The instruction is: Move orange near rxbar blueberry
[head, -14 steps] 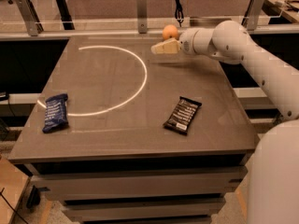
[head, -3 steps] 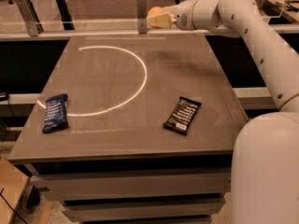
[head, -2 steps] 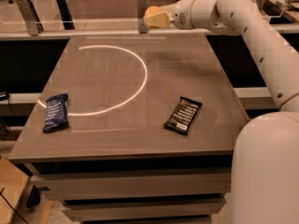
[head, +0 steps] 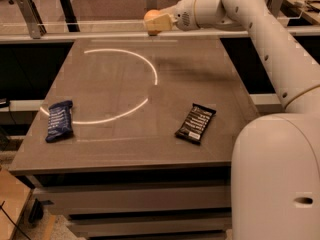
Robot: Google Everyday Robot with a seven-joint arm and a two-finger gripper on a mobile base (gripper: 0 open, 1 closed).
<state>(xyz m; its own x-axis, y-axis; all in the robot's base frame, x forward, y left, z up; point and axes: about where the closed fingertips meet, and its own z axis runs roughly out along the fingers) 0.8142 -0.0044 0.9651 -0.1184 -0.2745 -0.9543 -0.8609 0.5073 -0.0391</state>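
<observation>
The orange [head: 152, 18] is a small round fruit held in my gripper [head: 157, 22], lifted above the table's far edge, left of centre. My gripper is shut on it, and the white arm reaches in from the upper right. The rxbar blueberry [head: 59, 120], a flat dark-blue wrapper with white lettering, lies near the table's left front edge, far from the orange.
A black-wrapped bar [head: 195, 123] with white lettering lies right of centre near the front. A white arc [head: 145, 69] of light curves across the grey tabletop [head: 125, 134]. A rail with posts [head: 30, 15] runs behind the table. The robot's white body [head: 275, 179] fills the lower right.
My gripper has carried the orange up off the table's far right part and leftward along the far edge. Both bars have stayed put.
</observation>
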